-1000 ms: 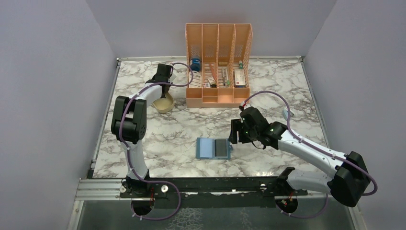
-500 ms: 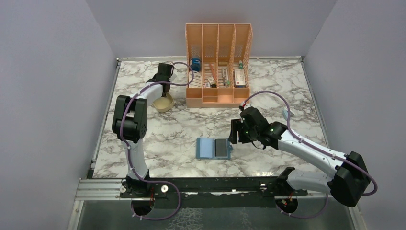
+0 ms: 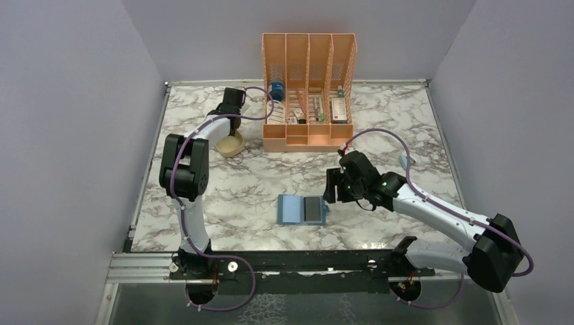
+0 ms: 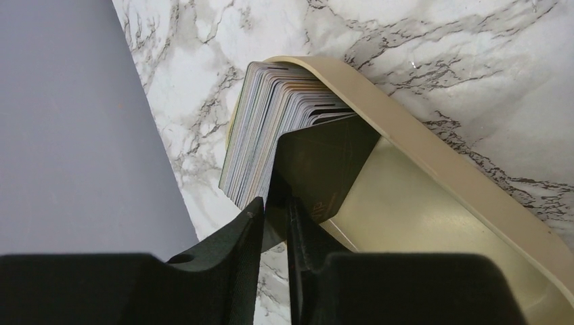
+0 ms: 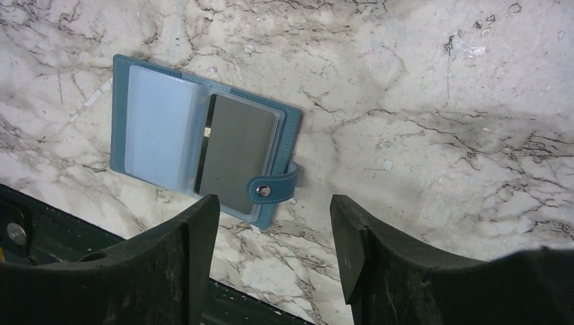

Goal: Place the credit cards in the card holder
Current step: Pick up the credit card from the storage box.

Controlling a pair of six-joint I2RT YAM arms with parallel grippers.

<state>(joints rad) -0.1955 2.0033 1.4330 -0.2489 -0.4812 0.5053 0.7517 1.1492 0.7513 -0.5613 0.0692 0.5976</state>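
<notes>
— Working near the bench (image 3: 257, 176)'s far-left edge, the left fingers (image 4: 244, 230) are closing on what?
— A dark credit card (image 4: 325, 169) in the tray (image 4: 406, 132), not yet pinched; right fingers (image 5: 196, 230) stay apart beside the open card holder (image 5: 159, 135), mid-bench.

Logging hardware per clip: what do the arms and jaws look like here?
The left arm and right arm have white links and chunky black joints. A thin purple cable loops along each. The jaws are black, tapered wedges.

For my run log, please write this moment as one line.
left gripper: closing on dark card in beige tray | right gripper: open, beside card holder
</notes>
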